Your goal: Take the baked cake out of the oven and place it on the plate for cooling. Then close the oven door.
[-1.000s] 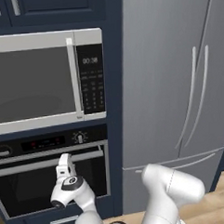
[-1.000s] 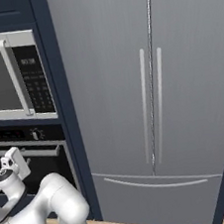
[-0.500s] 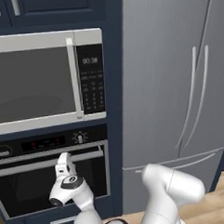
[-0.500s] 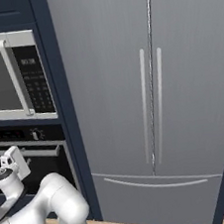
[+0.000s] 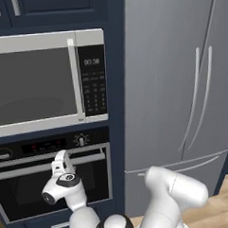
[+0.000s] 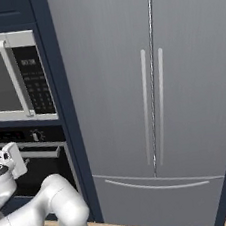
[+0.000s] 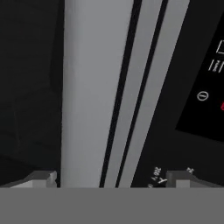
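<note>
black oven [image 5: 23,149] strip, markings unreadable; microwave [image 5: 92,62] display legible; pincer [image 7: 111,177] spread astride handle [image 7: 89,87].

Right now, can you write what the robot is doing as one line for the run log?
stage: at oven door, shut | pincer: open, straddling the door's silver handle | cake: not seen | next: probably pull door open

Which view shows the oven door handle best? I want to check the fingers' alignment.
The hand view: the silver handle runs close-up between the open fingers. The left base view shows its bar partly behind the wrist; the right base view catches just its end.
</note>
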Controlling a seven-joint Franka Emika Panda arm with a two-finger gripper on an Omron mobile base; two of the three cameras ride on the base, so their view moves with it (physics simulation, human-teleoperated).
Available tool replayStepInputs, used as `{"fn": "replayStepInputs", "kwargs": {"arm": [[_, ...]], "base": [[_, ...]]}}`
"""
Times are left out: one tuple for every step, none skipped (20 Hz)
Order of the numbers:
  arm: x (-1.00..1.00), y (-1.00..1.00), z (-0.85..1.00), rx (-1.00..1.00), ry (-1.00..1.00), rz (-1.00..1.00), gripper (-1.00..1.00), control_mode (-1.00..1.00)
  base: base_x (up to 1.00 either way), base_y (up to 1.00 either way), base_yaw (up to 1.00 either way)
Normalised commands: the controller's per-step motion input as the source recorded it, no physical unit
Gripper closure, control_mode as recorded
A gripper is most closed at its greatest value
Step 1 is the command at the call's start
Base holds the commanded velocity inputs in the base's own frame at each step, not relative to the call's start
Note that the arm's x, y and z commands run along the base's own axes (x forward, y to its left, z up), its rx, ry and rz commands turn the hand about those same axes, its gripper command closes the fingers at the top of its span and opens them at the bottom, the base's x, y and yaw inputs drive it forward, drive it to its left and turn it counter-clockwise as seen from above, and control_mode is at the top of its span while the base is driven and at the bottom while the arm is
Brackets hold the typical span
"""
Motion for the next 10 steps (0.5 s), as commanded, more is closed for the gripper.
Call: {"fn": "replayStepInputs", "kwargs": {"arm": [[0.22, 0.0, -0.13, -0.01, 0.0, -0.05, -1.0, -1.0], [0.18, -0.03, -0.15, -0.03, 0.0, -0.05, -1.0, -1.0], [0.21, -0.04, -0.23, -0.03, 0.02, -0.07, -1.0, -1.0], [0.17, -0.07, -0.23, -0.06, 0.06, -0.09, -1.0, -1.0], [0.22, -0.01, -0.3, -0.05, 0.07, -0.1, -1.0, -1.0], [0.23, -0.03, -0.28, -0.05, 0.09, -0.1, -1.0, -1.0], [0.24, -0.02, -0.35, -0.03, 0.1, -0.09, -1.0, -1.0], [0.21, -0.03, -0.42, -0.02, 0.09, -0.09, -1.0, -1.0], [0.17, -0.04, -0.45, -0.05, 0.04, -0.08, -1.0, -1.0], [0.2, -0.07, -0.46, -0.03, 0.04, -0.07, -1.0, -1.0]], "base": [[0.0, 0.0, 0.0], [0.0, 0.0, 0.0], [0.0, 0.0, 0.0], [0.0, 0.0, 0.0], [0.0, 0.0, 0.0], [0.0, 0.0, 0.0], [0.0, 0.0, 0.0], [0.0, 0.0, 0.0], [0.0, 0.0, 0.0], [0.0, 0.0, 0.0]]}}
